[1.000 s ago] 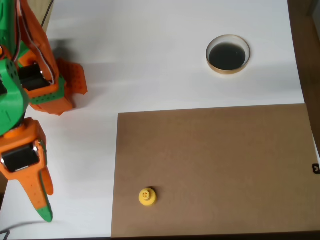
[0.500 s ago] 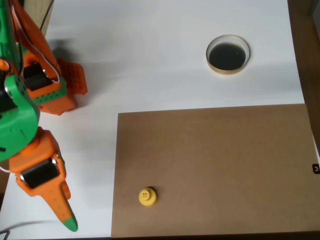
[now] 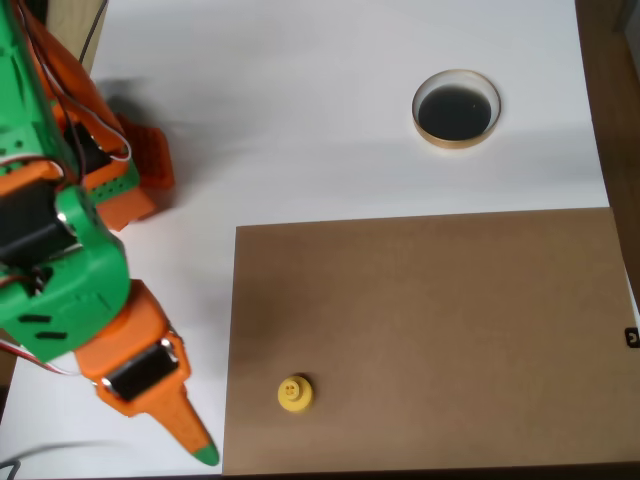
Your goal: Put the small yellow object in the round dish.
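White table (image 3: 330,150) with brown board (image 3: 420,340) | yellow piece (image 3: 294,393) near board's bottom-left corner | dish (image 3: 456,108) near table's top-right corner | my gripper (image 3: 195,445) beside board's left edge, holding nothing, jaw opening unclear | advice: centre over knob, descend vertically.

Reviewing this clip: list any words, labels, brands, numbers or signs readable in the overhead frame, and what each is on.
None can be read.
The small yellow object carries small dark marks on top, too small to tell if they are text.
A tiny dark tag at the right edge shows a pale mark, too small to read.
The round dish, brown board and gripper show no writing.
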